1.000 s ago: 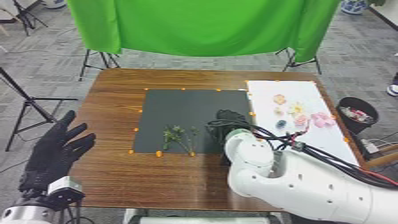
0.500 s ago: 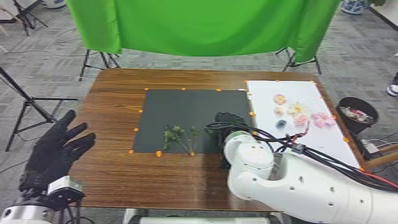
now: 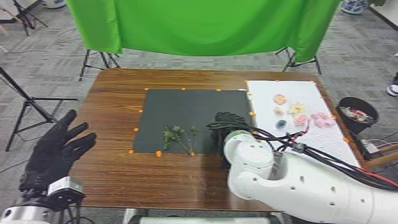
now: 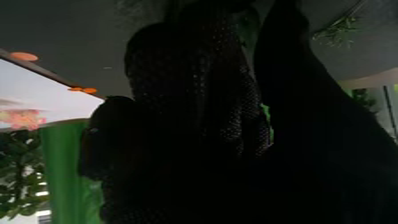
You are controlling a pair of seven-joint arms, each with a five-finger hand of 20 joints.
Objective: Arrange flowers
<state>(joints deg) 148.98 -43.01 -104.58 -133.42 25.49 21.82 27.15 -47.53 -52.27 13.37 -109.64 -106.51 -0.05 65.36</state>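
From the head, I look forward and down over the table [image 3: 107,180], near edge to far edge, with green cloth [image 3: 204,25] beyond. My right wrist view looks from close behind the right hand [image 3: 233,119] across the dark sheet [image 3: 178,107]. Both views share that sheet, part of the white sheet [image 3: 271,90] and the cloth.

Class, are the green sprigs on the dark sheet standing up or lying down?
Lying: the sprigs rest along the dark sheet, their stems pointing toward the robot.
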